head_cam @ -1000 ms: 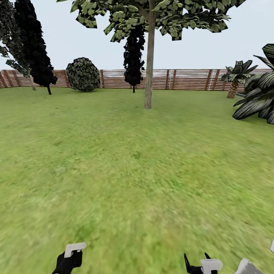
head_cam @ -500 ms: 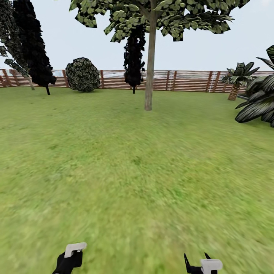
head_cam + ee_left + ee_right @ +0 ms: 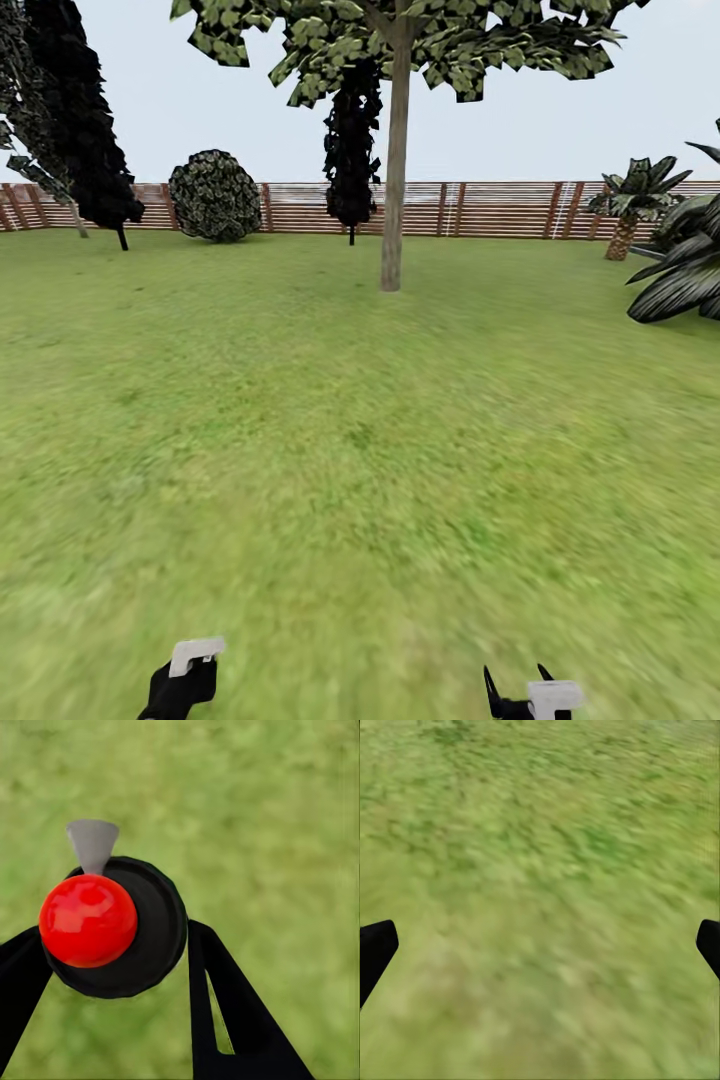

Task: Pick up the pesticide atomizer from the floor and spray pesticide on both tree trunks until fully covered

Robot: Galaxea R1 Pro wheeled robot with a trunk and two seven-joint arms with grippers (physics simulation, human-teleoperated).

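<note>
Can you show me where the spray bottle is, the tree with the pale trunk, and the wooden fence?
spray bottle [image 3: 88, 919], left wrist view, on its round red top.
tree [image 3: 393, 180], head view, midway up the pale trunk.
fence [image 3: 500, 210], head view, on the slats right of the tree.

The ground in view is a green grass lawn [image 3: 350, 450], blurry in texture, running level to a reddish-brown slatted fence [image 3: 480, 208] at the far edge. Standing directly on it are one pale tree trunk [image 3: 392, 200], a round bush [image 3: 214, 195], dark thin-stemmed trees [image 3: 351, 150] and broad-leaf plants [image 3: 680, 270] at the right.
</note>
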